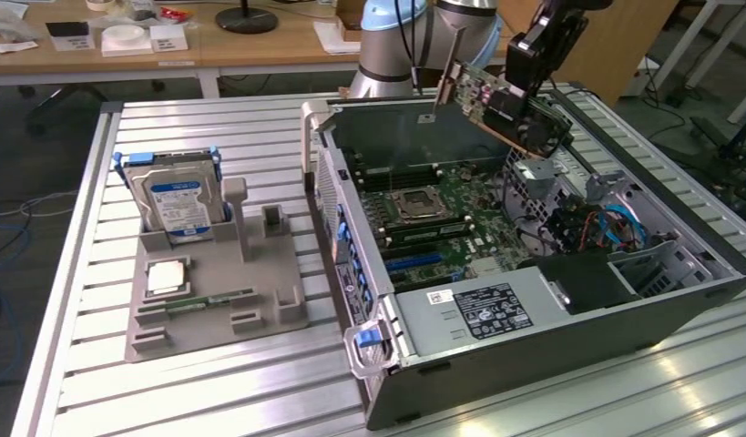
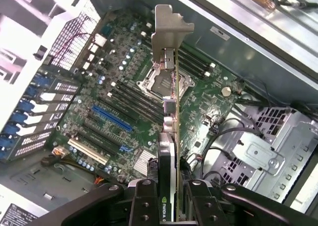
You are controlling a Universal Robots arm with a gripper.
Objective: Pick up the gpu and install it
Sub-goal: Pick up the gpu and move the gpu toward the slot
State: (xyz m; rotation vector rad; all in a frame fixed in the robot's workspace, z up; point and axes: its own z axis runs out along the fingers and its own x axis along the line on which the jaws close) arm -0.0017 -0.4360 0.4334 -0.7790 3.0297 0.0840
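You are working over a table [image 1: 202, 391] of ribbed metal slats. Wooden desks [image 1: 263, 50] with small boxes and papers stand behind it, and the arm's pale base [image 1: 397, 45] rises at the table's far edge. An open computer case [image 1: 531, 364] lies on its side on the table with its green main board [image 1: 434, 228] facing up.

Your claw [image 1: 518, 96] hangs above the far corner of that case. It is clenched on the graphics card [image 1: 506, 105]. In the wrist view its two black fingers [image 2: 144, 196] press against either face of the card [image 2: 171, 112], partly closed and with the card filling the gap between them.

The card is in the claw itself, up in the air and touching nothing in the case. It juts out from between the fingers, and its silvery metal bracket [image 2: 169, 32] is at the end furthest from the claw. Straight below the claw lies the main board [image 2: 124, 112], with its processor socket [image 2: 161, 82] beyond the card's edge and a blue slot [image 2: 112, 117] off to one side.

Well away from the claw, on the other side of the case, a gray holder [image 1: 215, 319] sits on the slats. A hard drive [image 1: 178, 205] stands upright in it, and a processor chip [image 1: 166, 276] and a memory stick [image 1: 215, 300] lie flat on it.
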